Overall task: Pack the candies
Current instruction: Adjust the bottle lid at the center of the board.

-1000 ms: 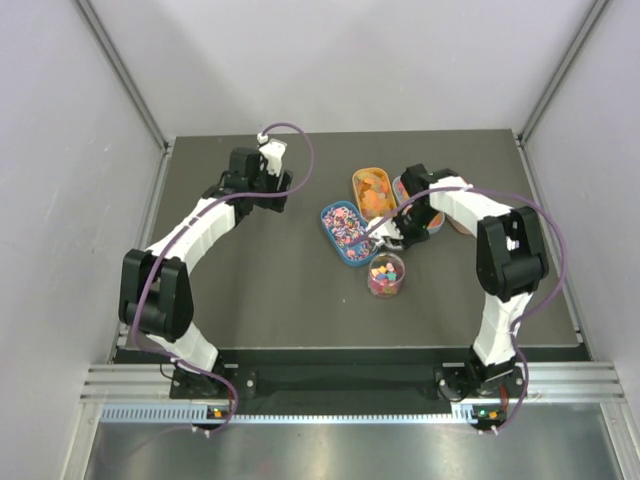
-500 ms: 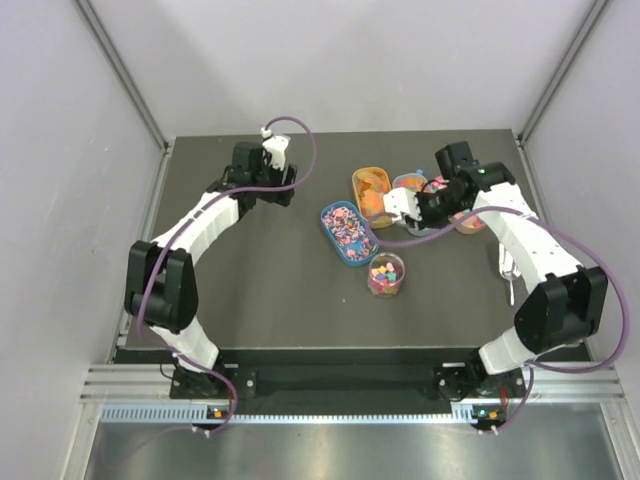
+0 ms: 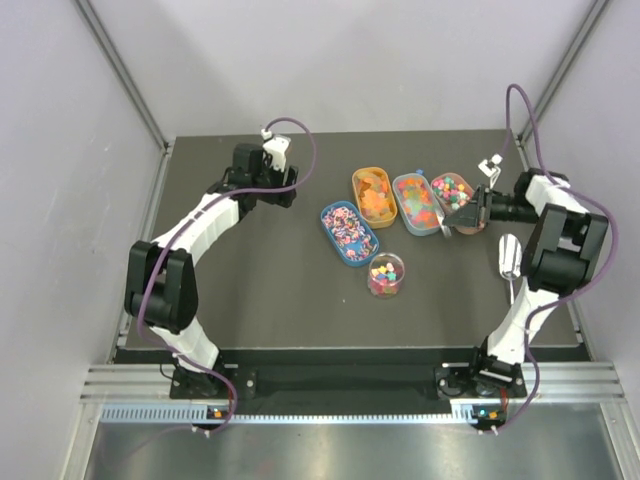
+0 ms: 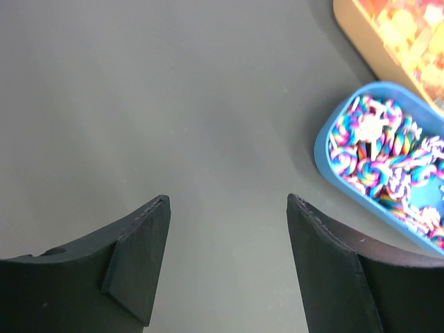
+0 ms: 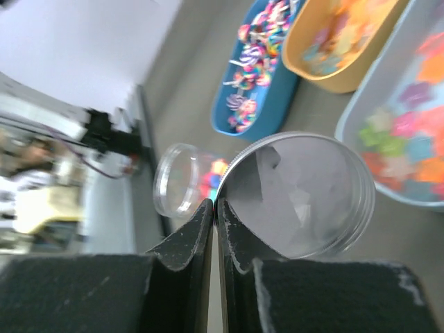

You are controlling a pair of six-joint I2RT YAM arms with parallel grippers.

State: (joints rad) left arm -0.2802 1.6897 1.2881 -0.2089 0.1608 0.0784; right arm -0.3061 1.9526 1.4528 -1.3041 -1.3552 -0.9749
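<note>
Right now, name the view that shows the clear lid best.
Right wrist: the clear lid fills the middle of the frame, its rim pinched by the right gripper. Top external shows it tiny; left wrist misses it.

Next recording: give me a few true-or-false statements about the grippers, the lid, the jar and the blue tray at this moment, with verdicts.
1. The right gripper is shut on the rim of the clear round lid. True.
2. The left gripper holds the metal scoop. False: it is open over the bare table, and the scoop lies on the table by the right arm.
3. The jar is uncovered, with candies inside. True.
4. The blue tray is empty. False: it holds swirled multicoloured candies.
</note>
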